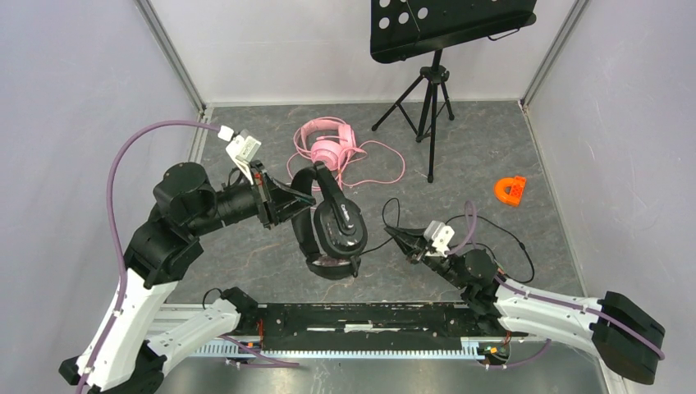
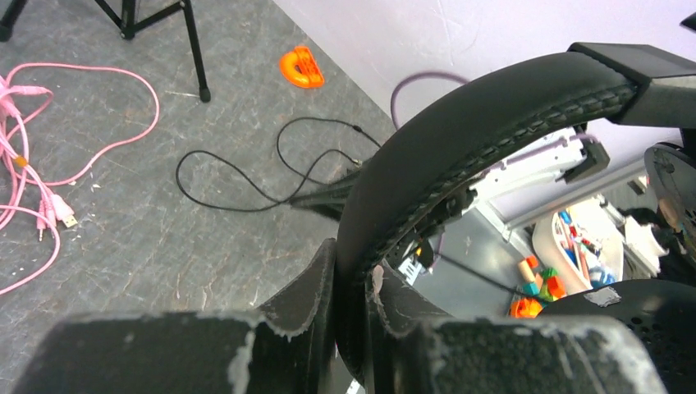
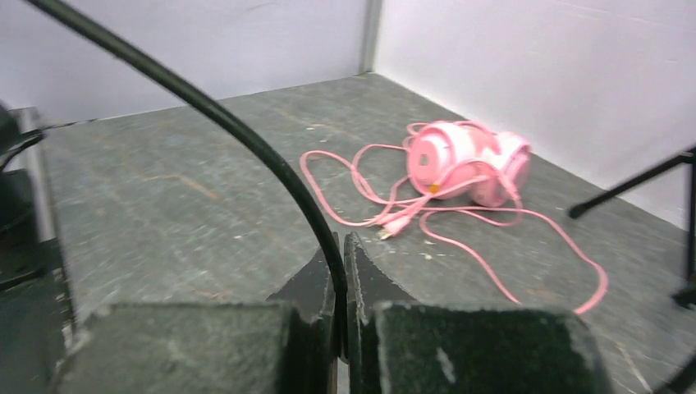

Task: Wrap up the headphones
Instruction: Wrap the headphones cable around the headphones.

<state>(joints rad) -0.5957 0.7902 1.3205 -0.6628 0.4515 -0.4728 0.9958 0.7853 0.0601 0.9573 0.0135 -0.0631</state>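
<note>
My left gripper [image 1: 305, 197] is shut on the headband [image 2: 460, 139] of the black headset [image 1: 335, 230] and holds it above the table's middle, ear cups hanging toward the near edge. Its thin black cable [image 1: 501, 231] trails right across the floor. My right gripper [image 1: 397, 236] is shut on that black cable [image 3: 246, 139], which rises up and left from the jaws. The pink headset [image 1: 327, 144] lies at the back centre with its pink cable [image 1: 386, 164] loose around it; it also shows in the right wrist view [image 3: 468, 160].
A black music stand on a tripod [image 1: 431, 90] stands at the back right of centre. A small orange plastic piece [image 1: 510, 190] lies at the right. Grey walls close in the table on three sides.
</note>
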